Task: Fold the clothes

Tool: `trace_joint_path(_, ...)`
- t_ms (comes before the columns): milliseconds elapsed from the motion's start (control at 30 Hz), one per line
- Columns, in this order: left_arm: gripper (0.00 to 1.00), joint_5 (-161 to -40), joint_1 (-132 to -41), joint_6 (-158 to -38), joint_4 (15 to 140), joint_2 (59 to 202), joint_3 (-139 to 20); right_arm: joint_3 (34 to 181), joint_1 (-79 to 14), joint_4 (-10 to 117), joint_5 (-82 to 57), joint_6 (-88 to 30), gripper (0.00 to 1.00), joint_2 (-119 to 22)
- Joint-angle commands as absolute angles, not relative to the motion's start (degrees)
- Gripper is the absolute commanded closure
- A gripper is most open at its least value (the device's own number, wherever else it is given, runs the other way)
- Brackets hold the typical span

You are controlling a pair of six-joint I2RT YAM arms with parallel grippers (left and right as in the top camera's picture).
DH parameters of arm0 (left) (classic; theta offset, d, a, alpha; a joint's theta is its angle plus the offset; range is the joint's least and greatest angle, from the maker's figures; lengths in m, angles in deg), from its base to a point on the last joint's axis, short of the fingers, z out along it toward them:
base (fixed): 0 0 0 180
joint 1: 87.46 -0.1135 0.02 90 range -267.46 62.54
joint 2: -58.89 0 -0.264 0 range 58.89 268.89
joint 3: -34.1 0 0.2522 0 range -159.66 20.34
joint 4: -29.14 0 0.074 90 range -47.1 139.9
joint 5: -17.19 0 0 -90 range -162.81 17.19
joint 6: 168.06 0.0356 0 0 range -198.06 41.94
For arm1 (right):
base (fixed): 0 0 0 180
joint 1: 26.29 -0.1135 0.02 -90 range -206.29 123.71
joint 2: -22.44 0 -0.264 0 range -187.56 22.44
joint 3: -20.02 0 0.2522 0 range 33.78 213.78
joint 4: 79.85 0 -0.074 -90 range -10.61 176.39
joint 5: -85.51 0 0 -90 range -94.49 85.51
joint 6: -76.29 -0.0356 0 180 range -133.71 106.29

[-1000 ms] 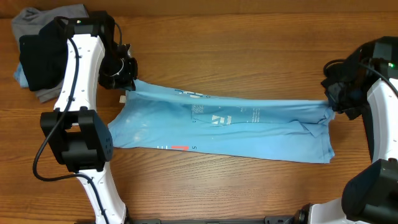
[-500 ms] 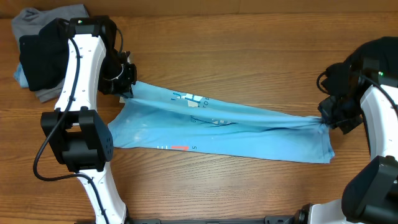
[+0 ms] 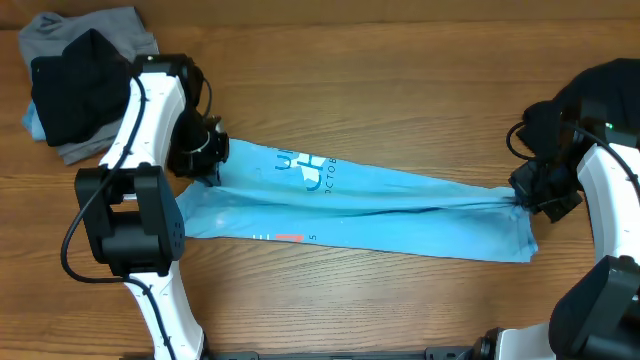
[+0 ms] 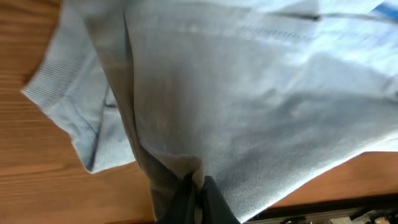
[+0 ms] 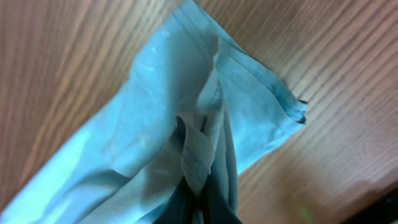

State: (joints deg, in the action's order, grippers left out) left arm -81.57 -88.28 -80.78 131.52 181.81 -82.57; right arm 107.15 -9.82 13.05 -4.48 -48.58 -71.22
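Observation:
A light blue T-shirt (image 3: 390,208) lies stretched in a long band across the wooden table, with blue lettering on its upper layer and a small red mark near the front edge. My left gripper (image 3: 212,165) is shut on the shirt's left end; in the left wrist view the dark fingertips (image 4: 196,190) pinch a fold of the pale cloth (image 4: 249,93). My right gripper (image 3: 520,195) is shut on the bunched right end, and the right wrist view shows cloth (image 5: 155,124) gathered between the closed fingers (image 5: 200,199). The upper layer runs taut between the two grippers.
A pile of grey (image 3: 120,25) and black (image 3: 70,90) clothes sits at the back left corner, just behind the left arm. Bare wooden table (image 3: 400,80) lies behind and in front of the shirt. Both arm bases stand at the front edge.
The left gripper has moved toward the front, carrying the shirt's far edge with it, so more of the lettering now shows. The right gripper has drawn slightly inward and the band has narrowed.

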Motion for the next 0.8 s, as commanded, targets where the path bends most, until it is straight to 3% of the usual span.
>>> trace_joint_path(0,0.85,-81.06,-88.08,-79.71,130.76,179.99,-79.62,106.58,-10.21,12.18,-3.98,-43.77,0.73,-69.50)
trace_joint_path(67,0.75,-79.77,-88.08,-79.82,130.73,179.99,-78.95,106.51,-10.21,11.57,-4.20,-43.45,0.38,-69.50)
trace_joint_path(133,0.66,-79.64,-88.15,-79.80,131.15,179.99,-78.75,106.51,-10.21,11.02,-4.15,-43.45,0.09,-69.50)
trace_joint_path(167,0.59,-79.60,-88.19,-79.75,131.78,179.99,-78.75,106.51,-10.19,10.82,-4.15,-43.45,0.02,-69.50)
trace_joint_path(200,0.49,-79.47,-88.19,-79.80,132.35,179.99,-78.75,106.51,-10.19,10.82,-4.15,-43.47,0.02,-69.50)
trace_joint_path(233,0.46,-79.49,-88.17,-79.80,132.64,179.99,-78.75,106.51,-10.21,10.84,-4.15,-43.47,0.00,-69.50)
trace_joint_path(433,0.44,-80.36,-88.17,-79.77,131.41,179.99,-78.81,106.51,-10.21,11.76,-4.17,-43.45,0.00,-69.50)
trace_joint_path(567,0.54,-85.81,-87.91,-79.32,129.18,179.99,-78.81,106.51,-10.21,12.64,-4.28,-43.45,0.00,-69.50)
trace_joint_path(633,0.73,-91.80,-87.27,-76.76,127.56,179.99,-78.81,106.51,-10.21,13.05,-5.99,-43.16,0.21,-69.50)
trace_joint_path(667,0.79,-95.18,-86.68,-75.64,126.30,179.99,-78.81,106.51,-10.28,13.23,-8.15,-42.02,0.38,-69.50)
trace_joint_path(733,0.83,-98.53,-84.67,-74.40,123.87,179.99,-78.81,106.47,-11.15,13.21,-11.72,-38.94,0.60,-69.50)
trace_joint_path(767,0.88,-98.29,-83.62,-74.44,123.22,179.99,-78.81,106.47,-11.74,13.05,-12.35,-38.53,0.66,-69.50)
